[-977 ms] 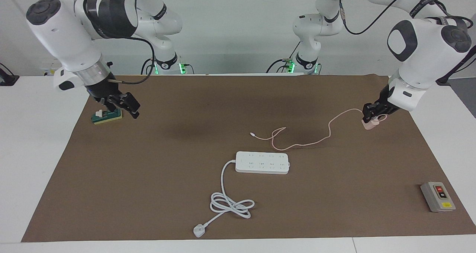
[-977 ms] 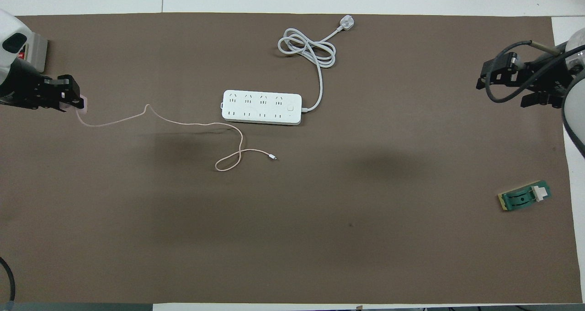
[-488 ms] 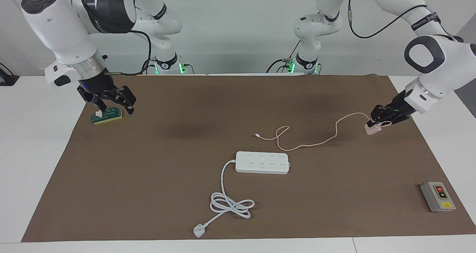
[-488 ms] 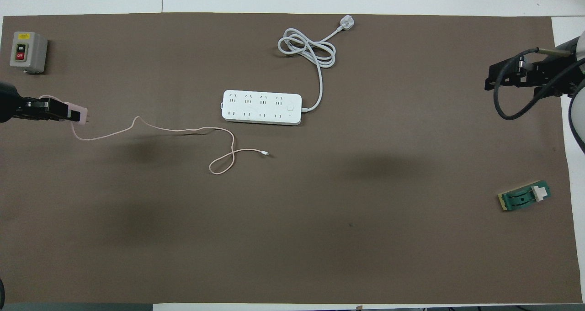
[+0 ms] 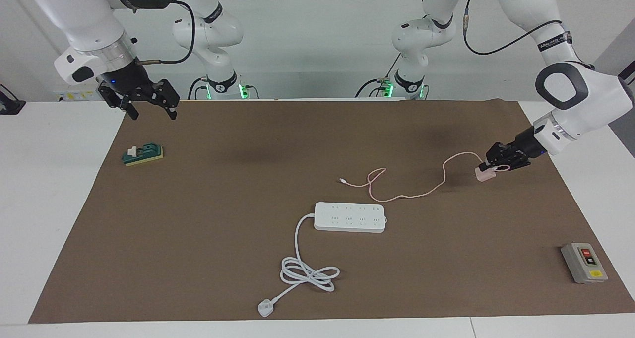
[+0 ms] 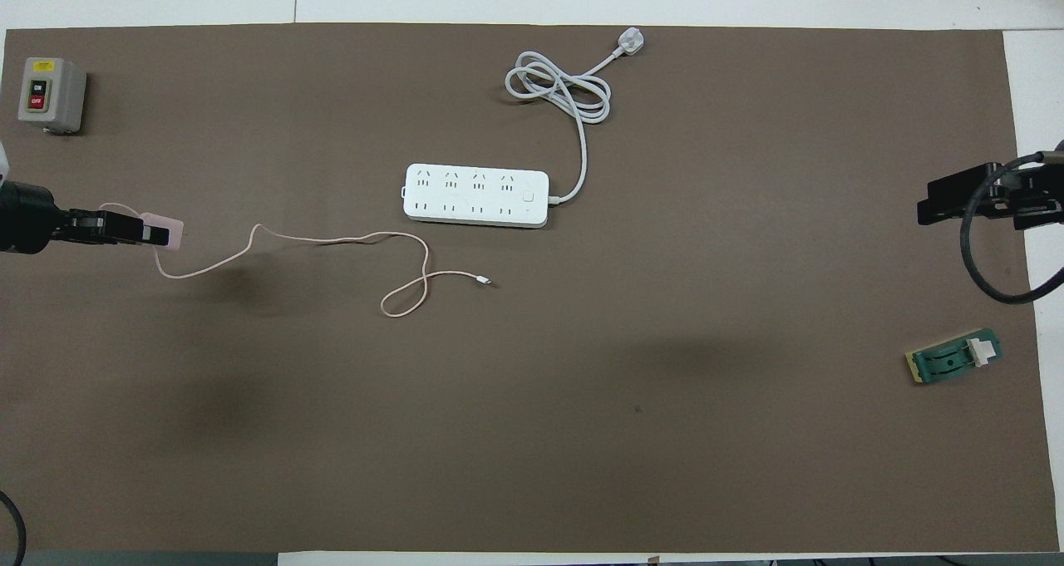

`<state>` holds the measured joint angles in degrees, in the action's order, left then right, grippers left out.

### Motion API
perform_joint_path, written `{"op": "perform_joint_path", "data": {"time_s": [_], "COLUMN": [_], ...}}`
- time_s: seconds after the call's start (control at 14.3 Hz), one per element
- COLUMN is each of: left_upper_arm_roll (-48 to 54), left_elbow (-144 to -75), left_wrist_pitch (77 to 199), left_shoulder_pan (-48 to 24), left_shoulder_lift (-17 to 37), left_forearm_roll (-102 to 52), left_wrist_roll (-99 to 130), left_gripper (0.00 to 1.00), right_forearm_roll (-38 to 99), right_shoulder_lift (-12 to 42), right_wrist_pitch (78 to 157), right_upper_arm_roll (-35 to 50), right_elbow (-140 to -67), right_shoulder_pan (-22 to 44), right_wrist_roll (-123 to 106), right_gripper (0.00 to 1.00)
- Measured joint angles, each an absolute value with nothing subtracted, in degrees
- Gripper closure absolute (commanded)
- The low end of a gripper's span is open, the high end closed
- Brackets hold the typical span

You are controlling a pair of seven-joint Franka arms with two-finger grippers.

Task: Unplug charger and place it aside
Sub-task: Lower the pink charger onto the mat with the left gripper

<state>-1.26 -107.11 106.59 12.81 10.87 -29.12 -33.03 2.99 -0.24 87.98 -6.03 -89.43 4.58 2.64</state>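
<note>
The pale pink charger [image 5: 484, 174] is out of the white power strip [image 5: 350, 217] and sits in my left gripper [image 5: 496, 165], low over the mat at the left arm's end. It also shows in the overhead view [image 6: 164, 232], held by the left gripper [image 6: 148, 233]. Its thin pink cable [image 5: 412, 194] trails on the mat toward the strip, with the free end [image 6: 485, 281] nearer to the robots than the strip [image 6: 476, 194]. My right gripper [image 5: 151, 109] is open and empty, raised at the right arm's end of the table.
The strip's thick white cord [image 5: 307, 271] coils farther from the robots, ending in a plug [image 5: 265, 308]. A grey switch box [image 5: 584, 262] with red and black buttons sits at the left arm's end. A small green part [image 5: 143, 154] lies under the right gripper's area.
My left gripper has carried the charger nearer to the robots and lower, dragging the cable along. My right gripper has risen and moved toward the green part.
</note>
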Motion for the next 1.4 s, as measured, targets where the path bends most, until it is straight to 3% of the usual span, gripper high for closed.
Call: {"op": "perform_joint_path", "data": {"time_s": [0.42,0.91,0.98,1.05,1.12,1.4], "left_upper_arm_roll": [-1.29,-1.28,-1.3,-1.31,-1.31,-1.13], "left_elbow": [-114.01,-121.56,-122.5,-123.16,-123.51,-123.64], "left_wrist_pitch": [109.46,111.24,111.57,111.72,111.73,111.72], "left_shoulder_pan": [14.93,17.24,18.06,18.82,19.28,19.4], "left_shoulder_lift": [10.89,10.97,10.96,10.96,10.96,10.93], "left_forearm_roll": [-35.02,-39.77,-39.89,-40.12,-40.47,-41.78], "left_wrist_roll": [-42.01,-50.04,-51.52,-52.69,-53.29,-53.46], "left_gripper": [1.0,1.0,0.84,0.25,0.0,0.0], "right_forearm_roll": [1.5,-1.11,-0.7,-0.28,-0.12,0.12], "right_shoulder_lift": [-0.3,3.98,4.12,4.12,4.1,3.61], "right_wrist_pitch": [91.78,91.63,91.64,91.64,91.63,90.72], "right_upper_arm_roll": [-6.21,-7.01,-8.05,-9.16,-10.15,-11.16], "right_elbow": [-89.86,-90.76,-90.63,-90.35,-89.99,-89.28], "right_shoulder_pan": [4.57,4.32,4.32,4.33,4.31,4.45], "right_wrist_roll": [-0.02,-4.56,-4.59,-4.72,-5.0,-5.89], "right_gripper": [0.0,0.0,0.0,0.0,0.0,0.0]}}
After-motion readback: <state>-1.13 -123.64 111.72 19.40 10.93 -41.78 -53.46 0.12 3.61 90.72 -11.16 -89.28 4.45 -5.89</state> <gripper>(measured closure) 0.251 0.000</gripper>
